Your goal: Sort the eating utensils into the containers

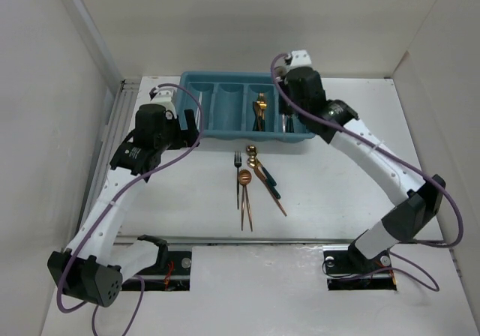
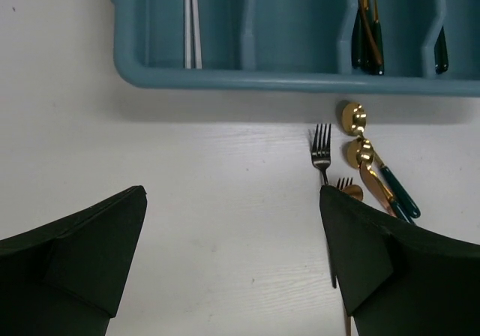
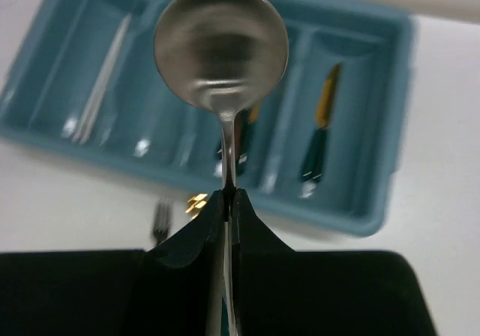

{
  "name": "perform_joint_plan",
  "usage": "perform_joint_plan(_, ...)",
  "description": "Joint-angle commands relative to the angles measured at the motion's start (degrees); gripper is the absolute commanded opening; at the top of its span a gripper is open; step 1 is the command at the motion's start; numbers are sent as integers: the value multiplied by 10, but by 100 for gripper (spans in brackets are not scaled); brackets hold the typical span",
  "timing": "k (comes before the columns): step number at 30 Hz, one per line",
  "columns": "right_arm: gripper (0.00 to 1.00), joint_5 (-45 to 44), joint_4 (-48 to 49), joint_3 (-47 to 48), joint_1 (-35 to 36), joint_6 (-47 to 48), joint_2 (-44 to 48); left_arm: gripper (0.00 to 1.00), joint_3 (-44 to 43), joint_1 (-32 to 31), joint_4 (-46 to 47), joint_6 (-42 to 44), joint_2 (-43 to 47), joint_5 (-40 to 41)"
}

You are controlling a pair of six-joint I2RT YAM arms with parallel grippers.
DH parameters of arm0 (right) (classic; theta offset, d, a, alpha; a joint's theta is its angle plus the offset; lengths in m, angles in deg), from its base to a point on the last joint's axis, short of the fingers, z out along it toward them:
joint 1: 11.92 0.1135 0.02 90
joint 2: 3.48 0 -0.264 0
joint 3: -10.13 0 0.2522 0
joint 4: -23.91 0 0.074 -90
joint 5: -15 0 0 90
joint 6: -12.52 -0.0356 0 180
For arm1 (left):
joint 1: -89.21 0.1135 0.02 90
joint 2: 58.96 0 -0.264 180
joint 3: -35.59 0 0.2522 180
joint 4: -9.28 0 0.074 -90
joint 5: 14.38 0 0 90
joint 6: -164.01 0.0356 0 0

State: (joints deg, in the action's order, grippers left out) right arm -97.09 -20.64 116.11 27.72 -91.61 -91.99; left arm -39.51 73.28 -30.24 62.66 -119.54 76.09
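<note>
Right wrist view: right gripper (image 3: 229, 201) clamped on a spoon (image 3: 221, 47) over the tray (image 3: 352, 220); next, lower and release it in the empty compartment next to the chopsticks; left gripper (image 2: 232, 193) spread, empty.

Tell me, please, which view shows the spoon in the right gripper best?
The right wrist view: the spoon is large and central, its handle pinched in the right gripper. The top view hides it under the arm; the left wrist view lacks it.

Bright, even; R wrist bkgd blurred
</note>
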Motion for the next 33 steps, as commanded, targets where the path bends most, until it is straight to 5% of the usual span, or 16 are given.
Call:
perform_joint_plan(1, 0, 4, 49, 44, -54, 75, -42, 100, -50, 3, 41, 18, -11, 11)
perform_joint_plan(6, 0, 48, 66, 135, -93, 96, -109, 100, -62, 3, 12, 39, -59, -34)
perform_joint_plan(12, 0, 142, 173, 203, -85, 71, -193, 99, -51, 3, -4, 23, -125, 4)
perform_joint_plan(21, 0, 142, 231, 467, -51, 18, -491, 99, -62, 3, -4, 34, -143, 16)
perform_joint_plan(29, 0, 115, 236, 412, -40, -30, -528, 99, -46, 3, -4, 34, -143, 27)
perform_joint_plan(30, 2, 115, 236, 389, -34, -30, -519, 99, -46, 3, -4, 28, -143, 27)
perform_joint_plan(33, 37, 121, 236, 353, -29, -30, -504, 97, -46, 3, -10, 28, -143, 12)
